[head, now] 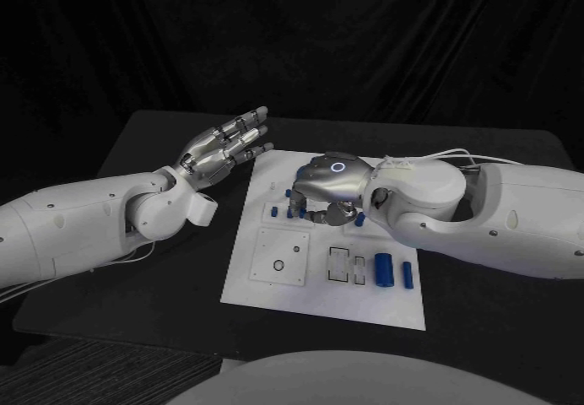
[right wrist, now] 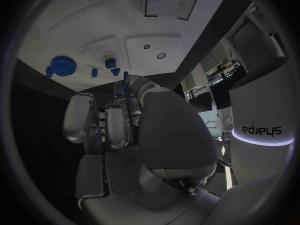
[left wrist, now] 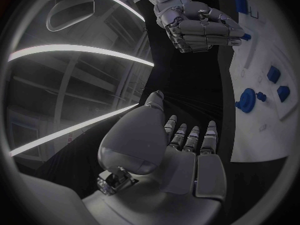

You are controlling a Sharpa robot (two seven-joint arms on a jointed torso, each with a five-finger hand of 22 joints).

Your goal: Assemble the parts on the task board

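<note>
The white task board (head: 319,295) lies in the middle of the black table. My right hand (head: 327,180) hovers over its far end with the fingers curled down. A small blue peg (right wrist: 125,77) sits at its fingertips (right wrist: 140,86), apparently pinched; the same peg (left wrist: 247,36) sticks out of the curled right hand (left wrist: 199,25). Small blue parts (head: 292,213) stand on the board right below that hand. A round blue part (right wrist: 62,66) sits further along the board. My left hand (head: 225,148) is raised beside the board's far left corner, fingers apart and holding nothing.
A thick blue cylinder (head: 383,270) and a thin blue pin (head: 408,275) lie at the board's near right. A square white insert (head: 280,257) and two slotted outlines (head: 347,264) are near them. Bare black table (head: 159,278) stretches left of the board.
</note>
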